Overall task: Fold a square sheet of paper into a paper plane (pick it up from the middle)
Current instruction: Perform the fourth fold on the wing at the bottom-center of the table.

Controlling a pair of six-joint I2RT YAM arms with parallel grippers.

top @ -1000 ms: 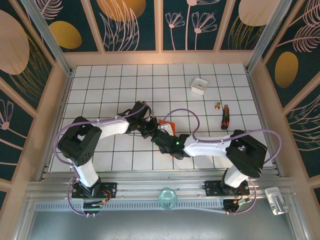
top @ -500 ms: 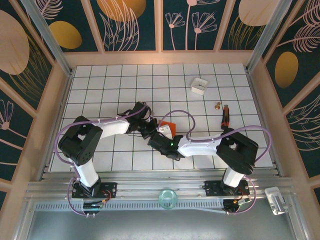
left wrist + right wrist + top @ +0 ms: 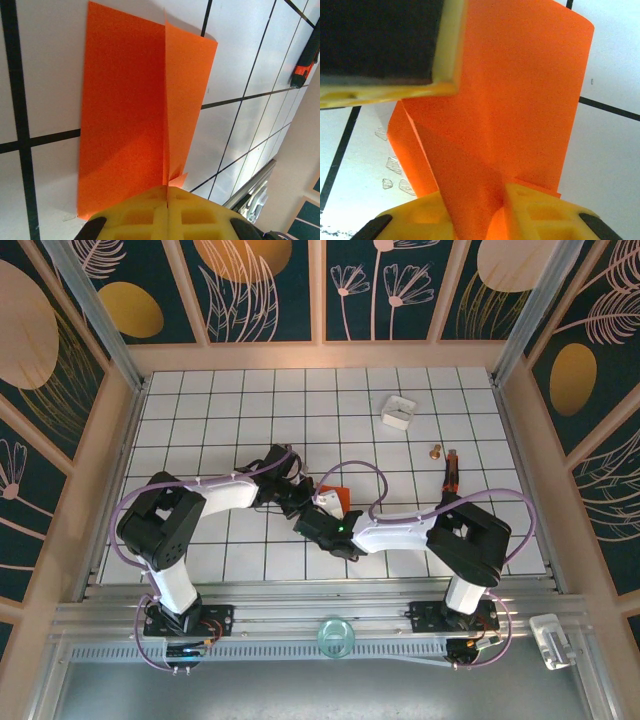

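Sheet of paper [image 3: 333, 498]: orange, at the near middle of the table [image 3: 200, 410], between my two wrists. A raised crease runs down its middle and the paper spreads away on both sides of it.

Crease: this is the line I work from. I judge that holding it lifted and sharp lets the two halves meet evenly, which a plane's centre fold needs.

Left gripper [image 3: 167, 192]: clenched on one end of the crease. The yellow pads meet with no gap and the paper edge enters the seam between them. This end serves as the anchor.

Right gripper [image 3: 475, 210]: placed close beside the left one. The crease passes into the gap between its yellow pads. I cannot tell whether the pads press the paper or only straddle it.

Left finger [image 3: 385, 45]: seen from my right wrist it sits just above the paper, so the two grippers are close together.

Step in hand: by my judgement, taking hold of one end of the crease with both grippers in order to flatten the fold.

Risk: thin paper may tear or skew if the two grippers pull unevenly.

White box [image 3: 398, 411]: far side of the table, well apart from the work.

Orange-handled tool [image 3: 450, 472]: to the right, also well apart.
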